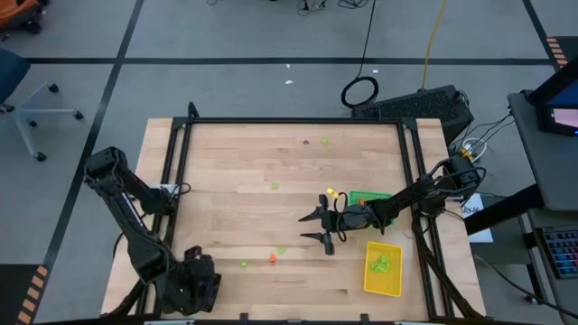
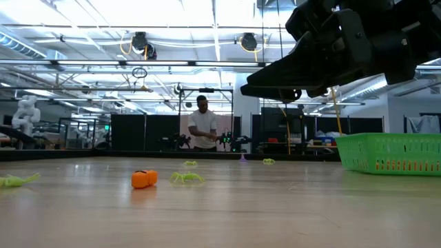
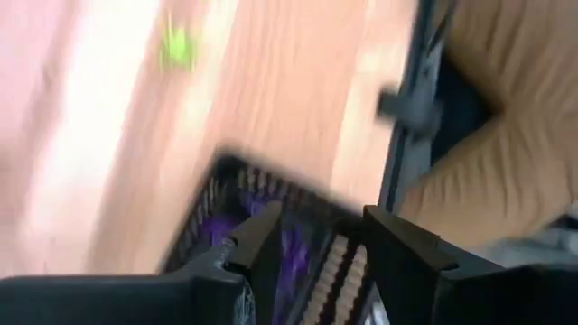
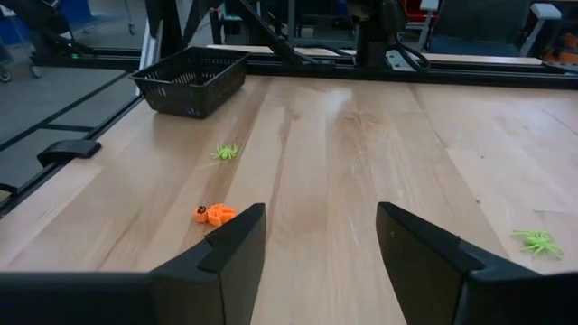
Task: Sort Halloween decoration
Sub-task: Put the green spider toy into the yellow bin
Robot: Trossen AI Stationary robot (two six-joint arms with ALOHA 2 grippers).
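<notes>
The Halloween decoration lies scattered on the wooden table: an orange trinket (image 1: 271, 259) (image 4: 214, 214), lime green ones (image 1: 244, 264) (image 4: 225, 152) (image 4: 537, 240), and a purple one (image 1: 307, 141) near the far edge. Purple trinkets (image 3: 291, 248) lie in a black tray (image 3: 212, 194) (image 4: 191, 79) at the near left. My left gripper (image 1: 194, 282) (image 3: 316, 236) hangs open just above that tray, with nothing between its fingers. At mid-table my right gripper (image 1: 314, 227) (image 4: 321, 226) stands open and nearly level, pointing toward the table's left, with the orange trinket just ahead of it.
A green tray (image 1: 370, 197) (image 2: 393, 153) stands behind my right gripper. A yellow tray (image 1: 382, 269) holding green trinkets sits at the near right. A black frame (image 1: 181, 153) rails the table's sides. A person (image 2: 203, 127) stands in the room far beyond the table.
</notes>
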